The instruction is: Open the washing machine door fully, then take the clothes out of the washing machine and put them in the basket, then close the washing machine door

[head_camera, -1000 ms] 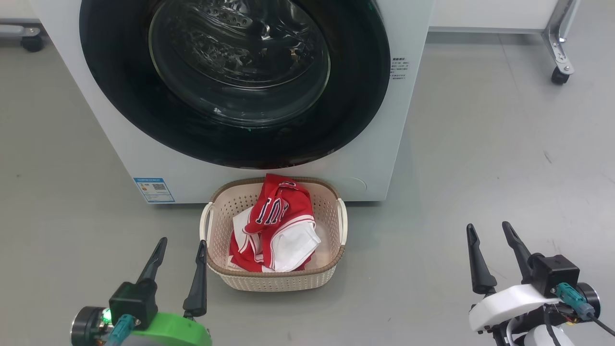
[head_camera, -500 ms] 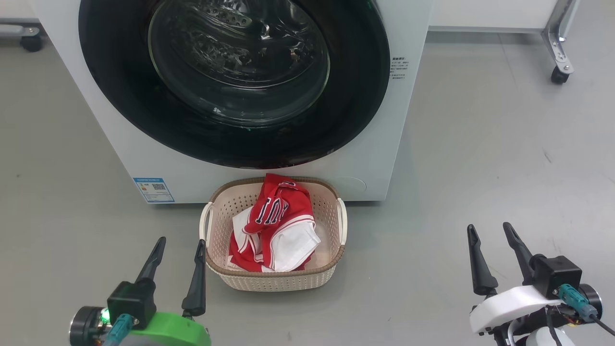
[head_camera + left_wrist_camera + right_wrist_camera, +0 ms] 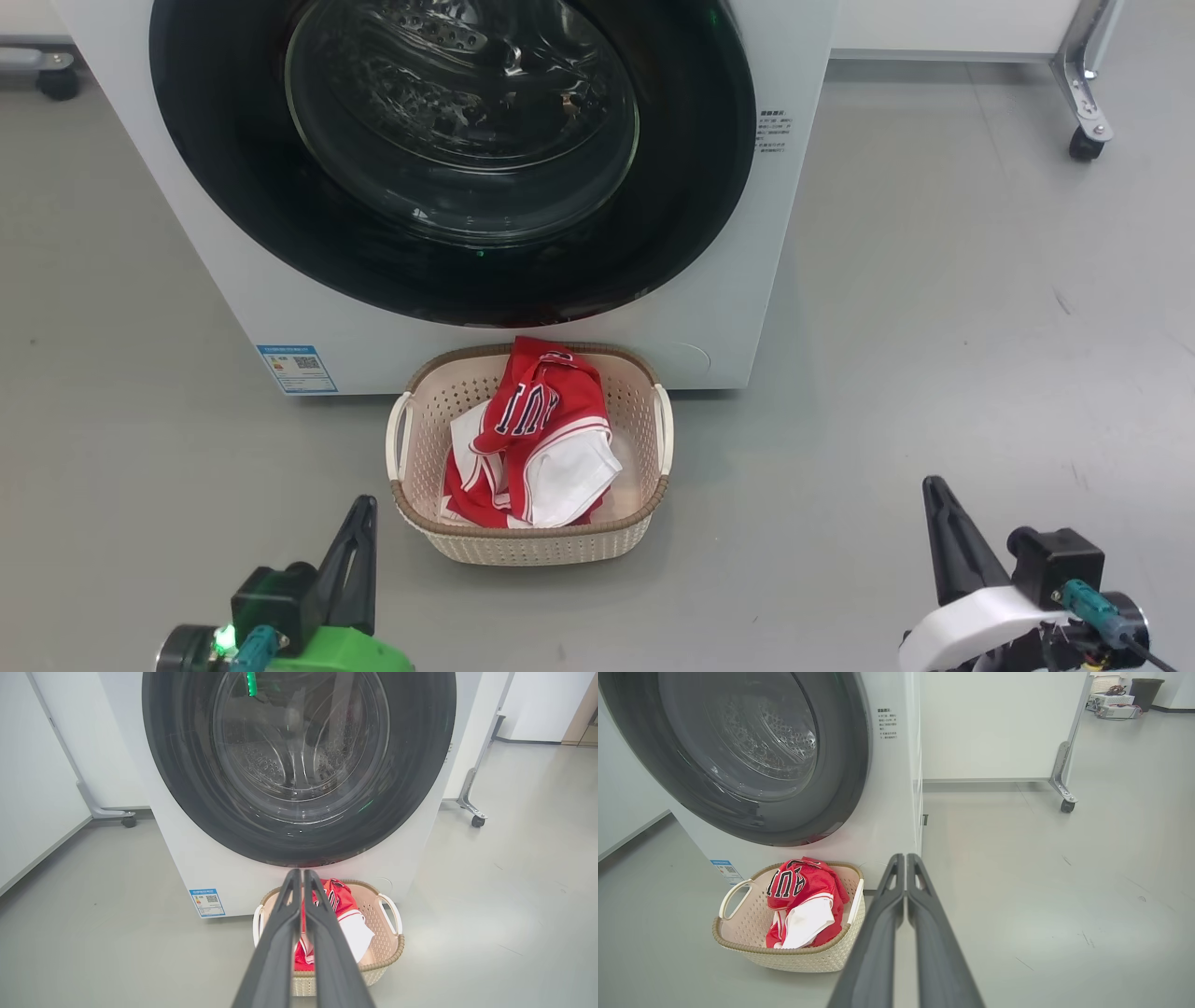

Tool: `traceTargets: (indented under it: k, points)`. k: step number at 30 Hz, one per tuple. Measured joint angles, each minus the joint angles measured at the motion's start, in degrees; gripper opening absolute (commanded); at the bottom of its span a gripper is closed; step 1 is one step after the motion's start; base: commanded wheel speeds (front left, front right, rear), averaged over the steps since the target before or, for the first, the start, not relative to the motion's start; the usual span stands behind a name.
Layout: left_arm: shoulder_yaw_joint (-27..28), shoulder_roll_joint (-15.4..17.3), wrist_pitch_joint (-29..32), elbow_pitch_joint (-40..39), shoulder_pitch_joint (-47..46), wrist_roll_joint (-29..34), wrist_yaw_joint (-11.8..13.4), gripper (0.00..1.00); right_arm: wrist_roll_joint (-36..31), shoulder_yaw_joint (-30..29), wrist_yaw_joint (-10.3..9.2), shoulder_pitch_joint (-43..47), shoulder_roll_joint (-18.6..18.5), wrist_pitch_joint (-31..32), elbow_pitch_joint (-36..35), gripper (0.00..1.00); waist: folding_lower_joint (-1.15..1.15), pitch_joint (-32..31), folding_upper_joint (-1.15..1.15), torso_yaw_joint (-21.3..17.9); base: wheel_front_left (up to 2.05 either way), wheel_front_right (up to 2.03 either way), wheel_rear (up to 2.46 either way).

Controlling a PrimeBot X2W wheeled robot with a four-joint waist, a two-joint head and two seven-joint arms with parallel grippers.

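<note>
Head view: both grippers have been drawn shut since a moment before, when each pair of fingers stood apart. The left gripper [image 3: 362, 509] at lower left and the right gripper [image 3: 936, 495] at lower right are each seen as one dark spike, with nothing held. The washing machine door [image 3: 457, 121] is seen flush on the washing machine [image 3: 308, 327] at upper centre, and the clothes [image 3: 537, 439] lie heaped in the basket [image 3: 527, 539] just below it, so the task is judged not yet done. Left wrist view: the pressed-together fingers are laid across the basket, and the door is faced squarely, with no red made out through its glass [image 3: 299, 742]. Right wrist view: the right gripper is shown closed over bare floor [image 3: 1041, 882], to the right of the basket. The machine's side panel [image 3: 915, 765] is revealed here, as is the clothes' black lettering.
</note>
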Motion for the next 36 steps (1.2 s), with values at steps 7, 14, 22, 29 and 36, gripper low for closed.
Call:
traceTargets:
  k: [7,14,22,29,36]
  points:
    - [-0.87,-0.78,0.00,3.05,1.83,-0.32,-0.03,0.00,0.43,0.24,0.05,2.19,1.31,0.00,3.13,0.00,0.00,0.01,0.00,-0.03,0.00,0.00,0.00]
    - [-0.22,-0.96,0.03,2.66,1.87,-5.67,-0.79,0.00,5.64,-0.70,0.59,2.11,1.42,1.10,3.11,0.00,0.00,-0.13,0.00,-0.25,0.00,0.00,0.00]
    - [1.36,-1.36,1.18,2.54,1.86,-11.41,-1.54,0.00,11.49,-2.03,1.18,1.79,1.77,2.54,3.01,0.00,0.00,-0.24,0.00,-0.49,0.00,0.00,0.00]
    - [2.70,-1.51,1.78,2.54,1.85,-16.82,-2.10,0.00,16.41,-3.18,1.76,1.53,1.97,3.72,3.01,0.00,0.00,-0.35,0.00,-0.69,0.00,0.00,0.00]
    - [4.08,-1.49,2.77,2.63,1.80,-21.65,-3.05,0.00,21.30,-4.42,2.59,0.81,2.14,5.10,2.99,0.00,0.00,-0.45,0.00,-0.88,0.00,0.00,0.00]
